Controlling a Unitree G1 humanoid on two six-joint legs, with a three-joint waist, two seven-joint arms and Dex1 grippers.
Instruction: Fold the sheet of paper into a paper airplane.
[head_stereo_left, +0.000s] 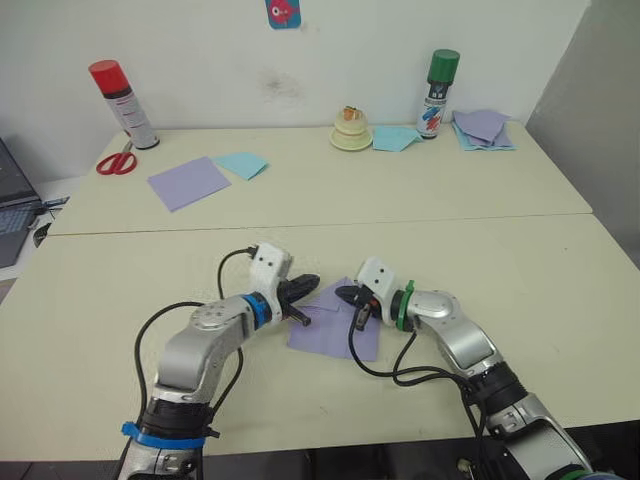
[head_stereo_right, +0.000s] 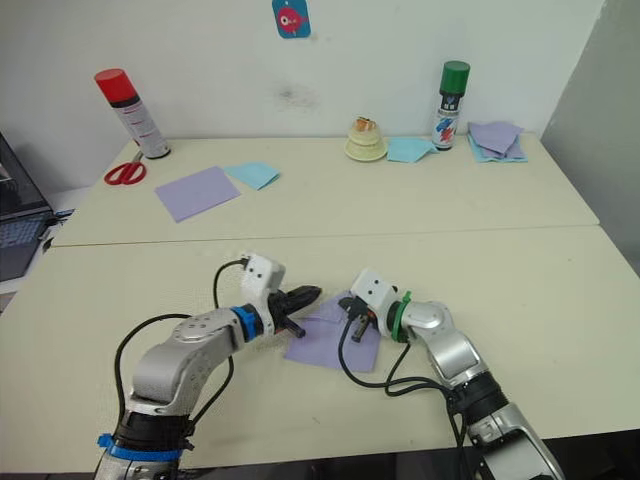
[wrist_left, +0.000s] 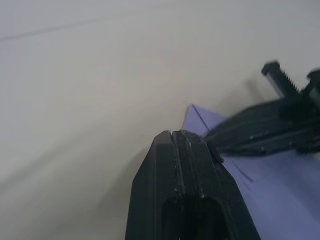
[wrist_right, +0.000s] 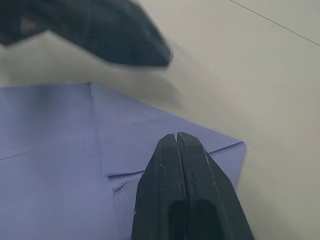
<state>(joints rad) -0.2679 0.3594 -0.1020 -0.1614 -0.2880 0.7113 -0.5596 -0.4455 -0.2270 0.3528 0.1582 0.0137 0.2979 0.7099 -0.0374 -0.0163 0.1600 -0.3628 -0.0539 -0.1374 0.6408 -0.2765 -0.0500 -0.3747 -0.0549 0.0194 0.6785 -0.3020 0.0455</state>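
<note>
The sheet of paper (head_stereo_left: 335, 322) lies flat on the near worktop (head_stereo_left: 500, 270), part-creased, between both claws. The left claw (head_stereo_left: 308, 284) is closed and empty at its far-left edge; the right claw (head_stereo_left: 348, 296), also closed, presses its far-right corner fold.

The sheet of paper (head_stereo_left: 335, 322) is lavender-purple, on a cream bench (head_stereo_left: 480, 270). Farther back lie a lavender square (head_stereo_left: 188, 182) and pale blue sheet (head_stereo_left: 241, 165), red-handled scissors (head_stereo_left: 117, 161) and two spray cans (head_stereo_left: 124, 104) (one red-capped, one green-capped).
</note>
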